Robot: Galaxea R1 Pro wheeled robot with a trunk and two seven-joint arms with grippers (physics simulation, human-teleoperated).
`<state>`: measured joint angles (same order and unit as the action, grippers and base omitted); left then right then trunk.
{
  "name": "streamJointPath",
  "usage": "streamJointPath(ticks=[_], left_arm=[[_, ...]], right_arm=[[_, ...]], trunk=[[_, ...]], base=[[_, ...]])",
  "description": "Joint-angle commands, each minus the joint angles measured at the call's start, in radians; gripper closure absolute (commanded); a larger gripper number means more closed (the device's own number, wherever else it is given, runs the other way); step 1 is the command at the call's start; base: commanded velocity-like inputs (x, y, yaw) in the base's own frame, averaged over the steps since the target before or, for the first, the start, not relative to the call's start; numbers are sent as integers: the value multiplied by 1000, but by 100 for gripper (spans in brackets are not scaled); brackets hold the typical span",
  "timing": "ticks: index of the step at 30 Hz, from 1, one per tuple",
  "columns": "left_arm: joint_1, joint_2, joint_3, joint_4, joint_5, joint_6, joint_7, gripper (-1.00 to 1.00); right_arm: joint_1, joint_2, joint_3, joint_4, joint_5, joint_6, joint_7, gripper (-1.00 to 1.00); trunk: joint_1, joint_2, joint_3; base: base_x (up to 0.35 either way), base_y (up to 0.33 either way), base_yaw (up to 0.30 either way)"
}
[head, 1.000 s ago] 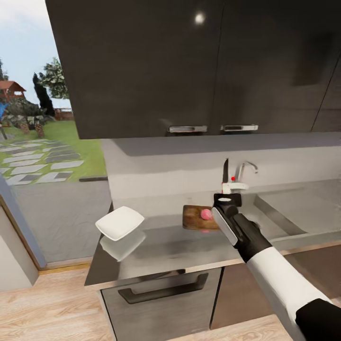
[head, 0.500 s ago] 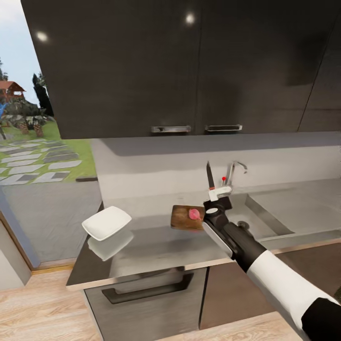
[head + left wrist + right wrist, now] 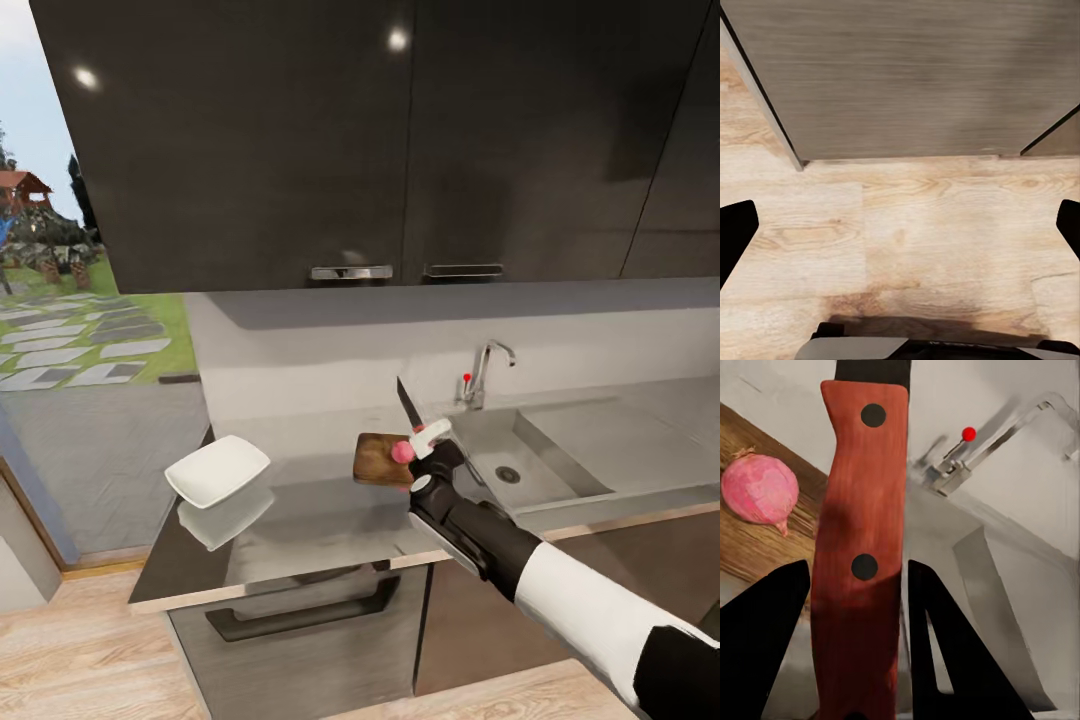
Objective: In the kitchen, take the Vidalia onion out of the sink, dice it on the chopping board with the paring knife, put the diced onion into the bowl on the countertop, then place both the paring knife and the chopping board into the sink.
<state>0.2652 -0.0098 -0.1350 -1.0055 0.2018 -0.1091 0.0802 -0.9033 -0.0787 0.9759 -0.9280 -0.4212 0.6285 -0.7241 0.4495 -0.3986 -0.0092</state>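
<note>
The pink-tinged Vidalia onion (image 3: 401, 452) (image 3: 759, 489) rests on the dark brown chopping board (image 3: 376, 460) (image 3: 746, 547), which lies on the glossy countertop (image 3: 320, 520) left of the sink (image 3: 545, 455). My right gripper (image 3: 432, 440) (image 3: 857, 574) is shut on the paring knife's red handle (image 3: 862, 547). It hovers just right of the onion, and the dark blade (image 3: 409, 404) points up and leans left. The white bowl (image 3: 217, 470) sits at the counter's left end. My left gripper (image 3: 900, 225) is open, low over the wooden floor.
The chrome tap (image 3: 484, 368) (image 3: 997, 439) with its red-tipped lever stands behind the basin. Dark wall cabinets (image 3: 400, 140) hang overhead. A drawer front (image 3: 300, 610) is below the counter edge, and a window with a garden lies to the left.
The camera has shifted, sliding the scene left. My right gripper with the knife has dropped closer to the onion, and the blade has tilted from upright to leaning left.
</note>
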Motion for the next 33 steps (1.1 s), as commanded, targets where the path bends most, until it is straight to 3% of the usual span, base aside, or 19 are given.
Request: streamJointPath(ticks=[1, 5, 13, 16, 17, 19, 22, 23, 24, 27, 33], left_arm=[[0, 1, -3, 0, 8, -3, 6, -100], [0, 1, -3, 1, 8, -3, 6, -100], [0, 1, -3, 6, 10, -3, 6, -100], [0, 1, -3, 8, 10, -3, 6, -100], [0, 1, -3, 9, 10, -3, 6, -100], [0, 1, -3, 9, 10, -3, 6, -100], [0, 1, -3, 10, 10, -3, 6, -100], [0, 1, -3, 6, 11, -3, 6, -100], [0, 1, -3, 4, 11, -3, 5, -100], [0, 1, -3, 3, 11, -3, 3, -100], [0, -1, -4, 3, 11, -3, 3, -100]], right_arm=[[-2, -1, 27, 3, -5, 5, -6, 100], [-2, -2, 57, 9, -7, 5, -2, 100], [-2, 4, 57, -2, -8, -5, 1, 100], [-3, 3, 55, -22, 3, 58, 0, 100], [-6, 2, 54, -49, 34, 180, 2, 100], [-13, 2, 53, -75, 81, 283, 4, 100], [-27, 3, 50, -91, 148, 329, 6, 100], [-43, 11, 49, -78, 231, 346, 13, 100], [-45, 13, 50, -63, 248, 348, 22, 100], [-48, 14, 50, -21, 273, 352, 71, 100], [-48, 11, 54, 46, 281, 352, 167, 100]], trunk=[[1, -1, -1], [1, -1, -1], [1, -1, -1], [1, -1, -1], [1, -1, -1], [1, -1, -1], [1, -1, -1], [1, -1, -1], [1, -1, -1], [1, -1, -1], [1, -1, -1]], base=[[0, 0, 0], [0, 0, 0], [0, 0, 0], [0, 0, 0], [0, 0, 0], [0, 0, 0], [0, 0, 0], [0, 0, 0], [0, 0, 0], [0, 0, 0], [18, -9, 0]])
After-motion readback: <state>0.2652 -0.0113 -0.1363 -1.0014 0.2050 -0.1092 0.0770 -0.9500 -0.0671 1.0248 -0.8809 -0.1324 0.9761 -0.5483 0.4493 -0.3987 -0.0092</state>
